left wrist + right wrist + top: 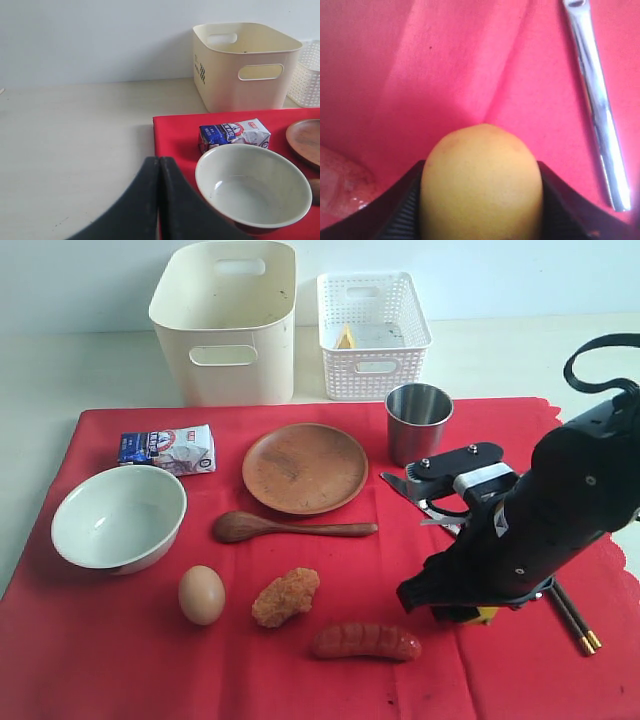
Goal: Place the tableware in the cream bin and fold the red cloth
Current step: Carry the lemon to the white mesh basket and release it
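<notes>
Exterior view: the red cloth (120, 660) lies spread flat on the table (60, 370). The cream bin (225, 325) stands behind the cloth's far edge, with the white basket (373, 335) just beside it. On the cloth I log the bowl (118, 517) at the left and the packet (167, 449) behind it. The wooden plate (305, 468) sits mid-cloth, the wooden spoon (290, 528) just in front of it, and the steel cup (418, 420) upright to its right. The egg (201, 594), a fried piece (285, 597) and the sausage (365, 641) form the front row. The right arm (540, 520) is bent low over the cloth's right part, and the chopsticks (578, 625) poke out from under it. Left wrist view: the left jaws are pressed together with nothing between them, over bare table beside the cloth's edge. The bowl (252, 187) is near them, with the packet (234, 134) and cream bin (245, 65) beyond it. Right wrist view: the right jaws grip the lemon (481, 185), one on each side of it, over the cloth (420, 75). The steel knife (597, 115) lies flat on the cloth near the lemon. I cannot tell whether the lemon is lifted.
</notes>
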`<state>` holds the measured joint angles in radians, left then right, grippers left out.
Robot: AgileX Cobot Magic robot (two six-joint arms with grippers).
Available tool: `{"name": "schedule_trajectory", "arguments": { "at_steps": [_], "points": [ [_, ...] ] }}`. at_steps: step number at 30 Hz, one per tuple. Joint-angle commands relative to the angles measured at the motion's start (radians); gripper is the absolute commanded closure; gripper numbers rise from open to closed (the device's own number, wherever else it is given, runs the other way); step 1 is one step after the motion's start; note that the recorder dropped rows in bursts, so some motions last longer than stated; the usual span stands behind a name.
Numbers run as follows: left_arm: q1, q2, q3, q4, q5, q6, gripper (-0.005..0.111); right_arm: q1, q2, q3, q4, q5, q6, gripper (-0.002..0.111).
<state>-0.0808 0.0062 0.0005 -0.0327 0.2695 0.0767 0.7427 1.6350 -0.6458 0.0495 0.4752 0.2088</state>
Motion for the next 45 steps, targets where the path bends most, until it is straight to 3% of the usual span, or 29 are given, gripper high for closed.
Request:
{"name": "schedule_trajectory", "arguments": {
  "at_steps": [1, 7, 23, 45],
  "points": [
    [0.001, -0.006, -0.001, -0.010, -0.003, -0.003, 0.106, 0.002, -0.070, -0.039, 0.007, 0.016, -0.006, 0.108],
    [0.001, -0.006, -0.001, -0.010, -0.003, -0.003, 0.106, 0.002, -0.166, -0.102, 0.026, -0.007, -0.006, 0.108],
    [0.001, -0.006, -0.001, -0.010, -0.003, -0.003, 0.106, 0.002, -0.164, -0.241, 0.019, -0.147, -0.023, 0.108],
    [0.001, -0.006, -0.001, -0.010, -0.003, -0.003, 0.106, 0.002, 0.083, -0.493, 0.019, -0.149, -0.059, 0.108]
  ]
}}
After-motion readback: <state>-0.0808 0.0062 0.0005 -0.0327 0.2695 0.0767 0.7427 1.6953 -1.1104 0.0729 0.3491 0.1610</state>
